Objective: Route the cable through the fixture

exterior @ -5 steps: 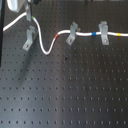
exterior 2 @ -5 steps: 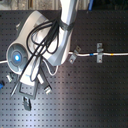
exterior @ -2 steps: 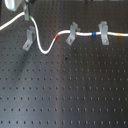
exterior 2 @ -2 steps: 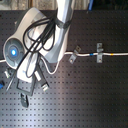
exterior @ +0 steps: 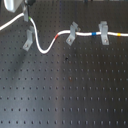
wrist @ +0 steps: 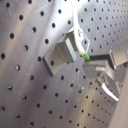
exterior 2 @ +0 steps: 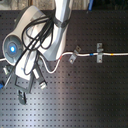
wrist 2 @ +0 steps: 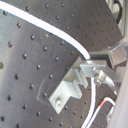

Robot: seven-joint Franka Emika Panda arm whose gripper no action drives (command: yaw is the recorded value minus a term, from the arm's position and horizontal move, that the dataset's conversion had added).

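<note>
Your pincer (exterior: 26,6) sits at the upper edge of the first exterior view, directly above the fixture (exterior: 29,38). Its tips are mostly cut off there but visible in both wrist views, where it is closed on the cable (exterior: 44,50).

The cable comes in from the first exterior view's left, rises to your pincer, where a short green band shows, then drops past the fixture's forked top. Beyond the fixture it sags into a loop and climbs away from your pincer to the second clip (exterior: 72,33), with a red band just before it. From there it runs nearly straight through the third clip (exterior: 104,32), farthest from your pincer, with a blue band before it and a yellow band after it.

In the first wrist view the fixture (wrist: 67,49) stands bolted to the perforated board (wrist: 30,95), the cable (wrist: 76,22) running from your pincer down past its side.

In the second exterior view the arm's body hides the fixture.
</note>
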